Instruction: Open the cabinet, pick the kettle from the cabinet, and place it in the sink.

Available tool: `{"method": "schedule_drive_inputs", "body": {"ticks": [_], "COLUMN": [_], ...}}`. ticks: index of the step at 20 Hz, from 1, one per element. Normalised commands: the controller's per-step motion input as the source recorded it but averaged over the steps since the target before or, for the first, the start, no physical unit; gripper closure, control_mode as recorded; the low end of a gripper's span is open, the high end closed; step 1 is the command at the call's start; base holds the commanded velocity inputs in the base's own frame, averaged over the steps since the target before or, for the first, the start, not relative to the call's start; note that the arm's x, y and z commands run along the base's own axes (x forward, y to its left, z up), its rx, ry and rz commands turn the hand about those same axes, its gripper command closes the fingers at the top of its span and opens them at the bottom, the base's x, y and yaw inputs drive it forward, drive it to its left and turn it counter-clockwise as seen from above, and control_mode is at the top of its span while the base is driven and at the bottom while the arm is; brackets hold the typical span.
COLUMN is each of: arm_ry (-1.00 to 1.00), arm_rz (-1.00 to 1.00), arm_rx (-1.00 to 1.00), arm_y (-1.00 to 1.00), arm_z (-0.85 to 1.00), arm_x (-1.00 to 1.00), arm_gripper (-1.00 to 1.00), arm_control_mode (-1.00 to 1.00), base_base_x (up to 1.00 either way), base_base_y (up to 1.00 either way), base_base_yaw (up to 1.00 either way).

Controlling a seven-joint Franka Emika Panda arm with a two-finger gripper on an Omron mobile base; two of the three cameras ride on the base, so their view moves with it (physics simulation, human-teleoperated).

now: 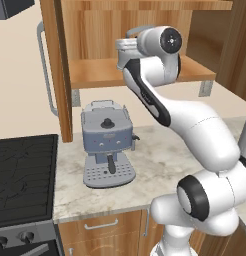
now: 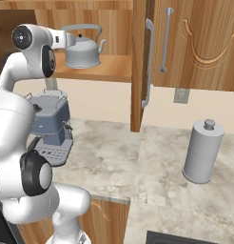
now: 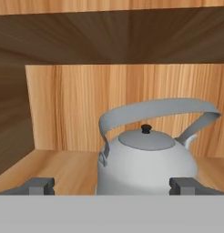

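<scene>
Kettle (image 3: 145,164) sits centre frame in the hand view, on the lower shelf of the cabinet (image 2: 195,43), both doors swung wide. The gripper (image 3: 112,185) has its fingertips spread to either side of the kettle body, touching nothing. Lower left in the right base view, a grey-blue espresso machine (image 2: 51,125) stands on the marble counter (image 2: 114,162) under the shelf; a tall grey canister (image 2: 201,152) waits lower right. No readable lettering anywhere.

wooden cabinet shelf (image 2: 114,71): rounded silver-grey metal kettle (image 2: 82,52) | marble worktop (image 2: 114,157): blue-grey espresso machine (image 1: 106,145); tall grey knobbed cylinder (image 2: 202,151)
</scene>
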Motion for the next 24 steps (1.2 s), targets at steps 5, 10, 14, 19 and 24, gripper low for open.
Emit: {"method": "schedule_drive_inputs", "body": {"ticks": [5,10,14,19,24], "arm_ry": [0.00,-0.01,0.00,-0.02,0.00], "arm_rz": [0.00,0.00,0.00,0.00,0.00], "arm_rx": [0.00,0.00,0.00,0.00,0.00], "arm_y": [0.04,0.09,0.07,0.02,0.00], "arm_z": [0.00,0.00,0.00,0.04,0.04], "arm_x": [0.22,0.19,0.19,0.24,0.23], "arm_gripper": [-1.00,-1.00,-1.00,-1.00,-1.00], "arm_control_mode": [-1.00,-1.00,-1.00,-1.00,-1.00], "base_base_x": [0.00,0.00,0.00,0.00,0.00], "base_base_y": [0.00,0.00,0.00,0.00,0.00], "base_base_yaw": [0.00,0.00,0.00,0.00,0.00]}}
